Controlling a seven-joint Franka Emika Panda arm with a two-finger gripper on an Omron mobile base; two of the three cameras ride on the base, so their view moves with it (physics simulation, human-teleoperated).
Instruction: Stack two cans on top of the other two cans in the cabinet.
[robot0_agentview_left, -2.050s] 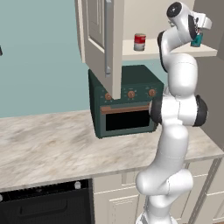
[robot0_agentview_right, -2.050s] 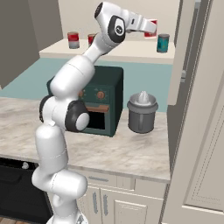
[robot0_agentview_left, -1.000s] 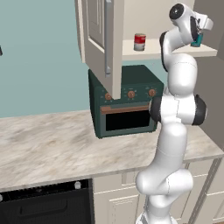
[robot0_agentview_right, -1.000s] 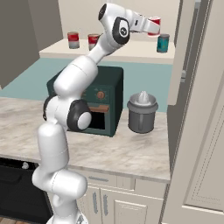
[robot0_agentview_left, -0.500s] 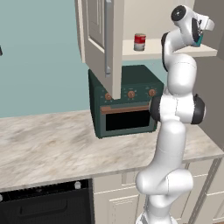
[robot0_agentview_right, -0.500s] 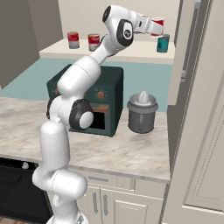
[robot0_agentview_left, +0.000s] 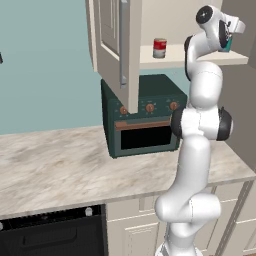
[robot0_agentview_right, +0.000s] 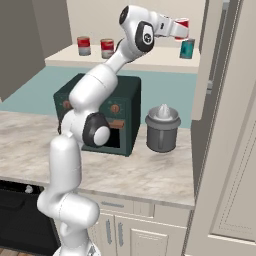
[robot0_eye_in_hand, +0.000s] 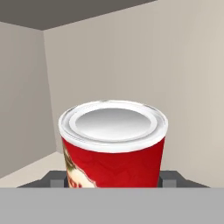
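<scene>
Left base view – gripper (robot0_agentview_left: 231, 31) raised at the cabinet shelf (robot0_agentview_left: 175, 54), teal can (robot0_agentview_left: 227, 45) partly hidden behind it, right base view – red can (robot0_agentview_right: 182, 29) above teal can, hand view – jaws pinching red can.

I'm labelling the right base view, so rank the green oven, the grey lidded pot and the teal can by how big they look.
1. green oven
2. grey lidded pot
3. teal can, clearly the smallest
</scene>
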